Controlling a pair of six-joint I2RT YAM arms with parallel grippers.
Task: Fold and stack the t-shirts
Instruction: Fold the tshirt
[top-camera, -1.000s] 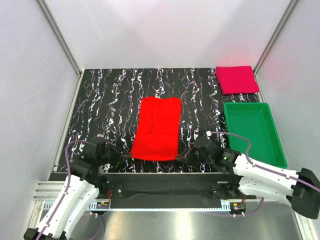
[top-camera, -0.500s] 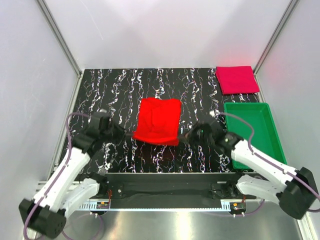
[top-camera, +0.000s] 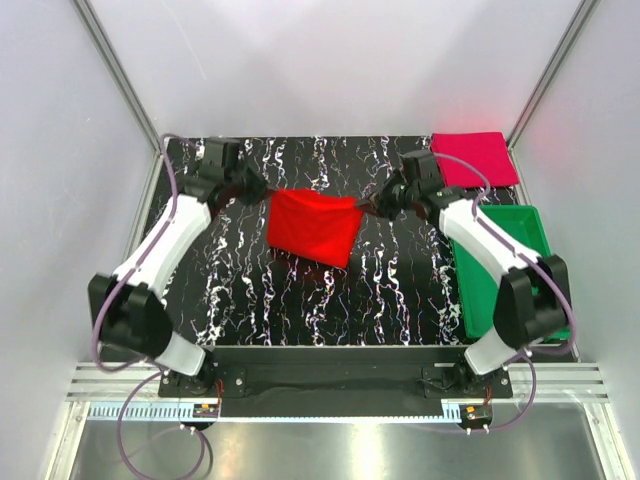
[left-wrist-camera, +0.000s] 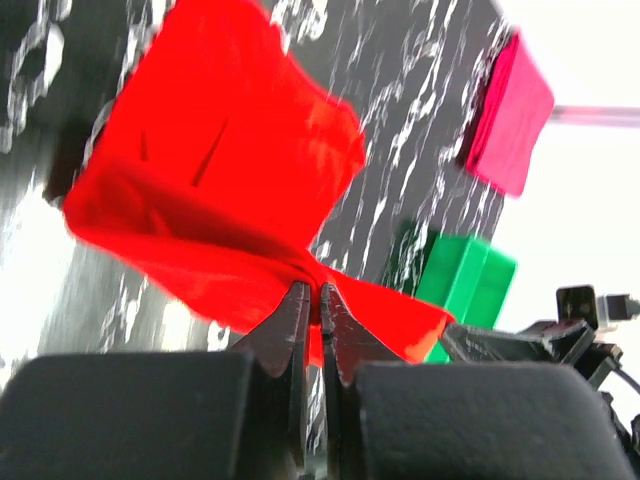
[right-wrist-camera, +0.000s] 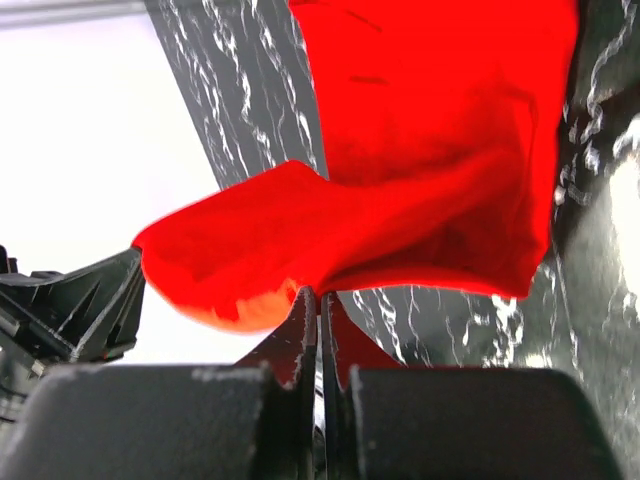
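Under both claws I see the black marbled table (top-camera: 300, 300). The green tray (top-camera: 528, 226) lies to the right of my right claw (top-camera: 368, 205), partly under its arm. The red t-shirt (top-camera: 312, 226) is stretched between the two claws, and its lower part seems to rest on the table, though I cannot be sure. The crimson t-shirt (top-camera: 474, 158), folded, lies just beyond the right claw. The left claw (top-camera: 262, 193) pinches the red t-shirt's left corner. The right claw is pressed together on its right corner.
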